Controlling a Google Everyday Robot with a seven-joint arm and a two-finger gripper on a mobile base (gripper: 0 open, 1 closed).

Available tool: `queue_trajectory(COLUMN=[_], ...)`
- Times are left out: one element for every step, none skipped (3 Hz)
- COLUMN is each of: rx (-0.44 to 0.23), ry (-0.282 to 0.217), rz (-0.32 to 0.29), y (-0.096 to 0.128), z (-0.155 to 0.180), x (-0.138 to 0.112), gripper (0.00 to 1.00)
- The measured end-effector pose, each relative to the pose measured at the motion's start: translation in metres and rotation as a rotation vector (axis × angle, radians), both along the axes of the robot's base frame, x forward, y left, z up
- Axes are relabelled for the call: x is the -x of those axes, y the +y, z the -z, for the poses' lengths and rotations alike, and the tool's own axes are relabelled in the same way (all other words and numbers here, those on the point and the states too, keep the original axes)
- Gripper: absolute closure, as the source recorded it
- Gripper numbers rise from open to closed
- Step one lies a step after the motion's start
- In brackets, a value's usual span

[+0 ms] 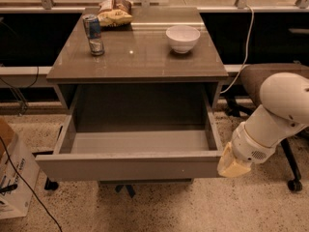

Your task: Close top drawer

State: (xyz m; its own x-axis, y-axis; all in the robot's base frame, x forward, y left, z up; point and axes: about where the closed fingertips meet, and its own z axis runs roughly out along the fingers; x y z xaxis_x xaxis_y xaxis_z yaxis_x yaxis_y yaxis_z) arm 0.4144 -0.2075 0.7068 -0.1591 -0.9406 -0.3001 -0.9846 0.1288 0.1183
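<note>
The top drawer [130,166] of the grey-taupe cabinet is pulled far out toward me. Its flat handleless front panel faces me and its deep grey box holds nothing. My gripper [232,164] hangs at the end of the white arm [275,117], right beside the drawer front's right end, at about the height of the panel. Its yellowish tip sits close to or against the panel's right corner.
On the cabinet top [140,57] stand a drink can [93,34], a white bowl [182,38] and a snack bag [114,12]. An office chair [275,81] stands to the right behind my arm. A cardboard box [14,178] stands at the left on the speckled floor.
</note>
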Motion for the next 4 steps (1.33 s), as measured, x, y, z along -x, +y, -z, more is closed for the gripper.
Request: queue_trajectory(rx=[-0.072,-0.139,-0.147,-0.159], ry=[-0.020,-0.078,-0.087,-0.121], rz=[0.038,0.054,0.042,0.005], y=[0.005,0.013,0.019,0.033], z=[0.021,0.034,0.036,0.044], x=[-0.019,-0.049,-0.054,-0.076], gripper=[1.00,1.00,1.00,1.00])
